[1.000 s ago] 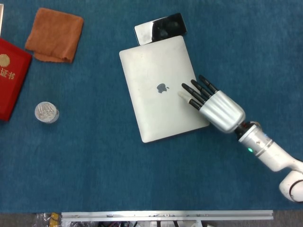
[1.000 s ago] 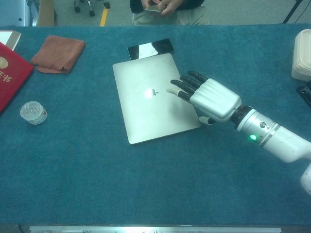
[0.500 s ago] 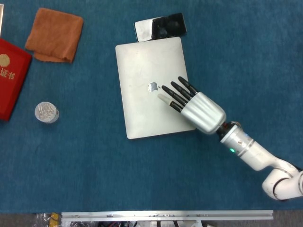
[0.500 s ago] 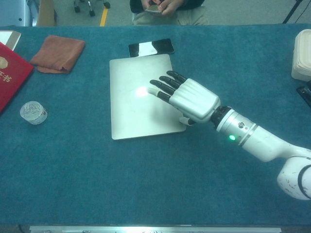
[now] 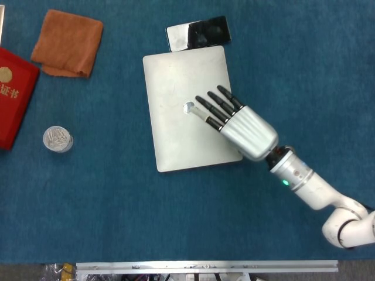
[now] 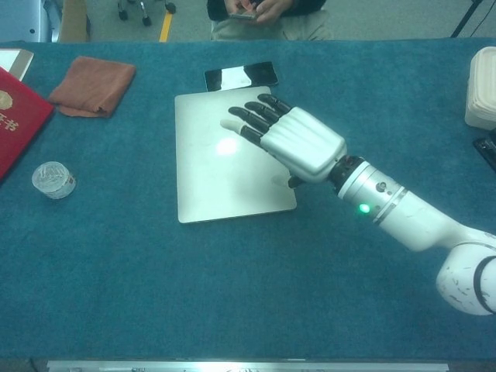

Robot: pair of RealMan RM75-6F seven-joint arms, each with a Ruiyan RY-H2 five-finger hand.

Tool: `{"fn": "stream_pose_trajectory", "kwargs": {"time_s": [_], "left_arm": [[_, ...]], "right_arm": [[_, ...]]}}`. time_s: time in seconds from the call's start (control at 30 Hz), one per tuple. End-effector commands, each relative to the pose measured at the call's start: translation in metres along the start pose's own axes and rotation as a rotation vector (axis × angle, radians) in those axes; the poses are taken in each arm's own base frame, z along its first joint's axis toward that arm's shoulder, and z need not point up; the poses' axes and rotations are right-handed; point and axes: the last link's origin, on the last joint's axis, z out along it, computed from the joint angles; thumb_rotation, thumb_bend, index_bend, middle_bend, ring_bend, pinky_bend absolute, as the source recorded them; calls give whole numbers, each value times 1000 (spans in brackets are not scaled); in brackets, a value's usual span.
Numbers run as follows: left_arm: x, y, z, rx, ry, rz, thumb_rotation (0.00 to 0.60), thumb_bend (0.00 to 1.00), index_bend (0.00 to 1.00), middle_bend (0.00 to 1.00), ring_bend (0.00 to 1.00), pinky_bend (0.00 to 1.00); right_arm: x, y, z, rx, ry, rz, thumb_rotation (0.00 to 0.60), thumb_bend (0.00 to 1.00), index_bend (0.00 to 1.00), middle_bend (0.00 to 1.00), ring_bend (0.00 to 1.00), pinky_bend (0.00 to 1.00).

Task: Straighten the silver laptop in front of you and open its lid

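Observation:
The silver laptop (image 5: pixel 176 117) lies closed on the blue table, its edges close to square with the table's edge and its logo facing up. In the chest view the laptop (image 6: pixel 209 178) has one short side toward me. My right hand (image 5: pixel 237 123) reaches in from the lower right, fingers stretched out flat over the lid's right half, fingertips near the logo. In the chest view the right hand (image 6: pixel 291 139) looks slightly raised, with a shadow under its palm, and it holds nothing. My left hand does not show in either view.
A black phone (image 5: pixel 198 34) lies just beyond the laptop's far edge. An orange cloth (image 5: pixel 67 42), a red booklet (image 5: pixel 12 96) and a small clear round tub (image 5: pixel 57 139) sit at the left. A white container (image 6: pixel 482 85) stands at the far right.
The laptop turned from tilted to nearly square and slid left under my right hand. In the last half second the hand rose slightly and its fingers shifted toward the far edge.

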Motion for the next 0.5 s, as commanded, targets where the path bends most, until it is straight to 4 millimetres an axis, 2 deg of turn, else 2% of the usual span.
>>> {"fn": "stream_pose_trajectory", "kwargs": {"time_s": [0.03,0.5], "left_arm": [[1,7,5,-31,-9,5,600,170,0,0,0,1],[-2,37,30,-153,-92,-1,600,170,0,0,0,1]], "right_arm": [[17,19,-7,-79,13,39,600,153,0,0,0,15],[53,62,-42,-238,14,150,600,190,0,22,0,15]]}}
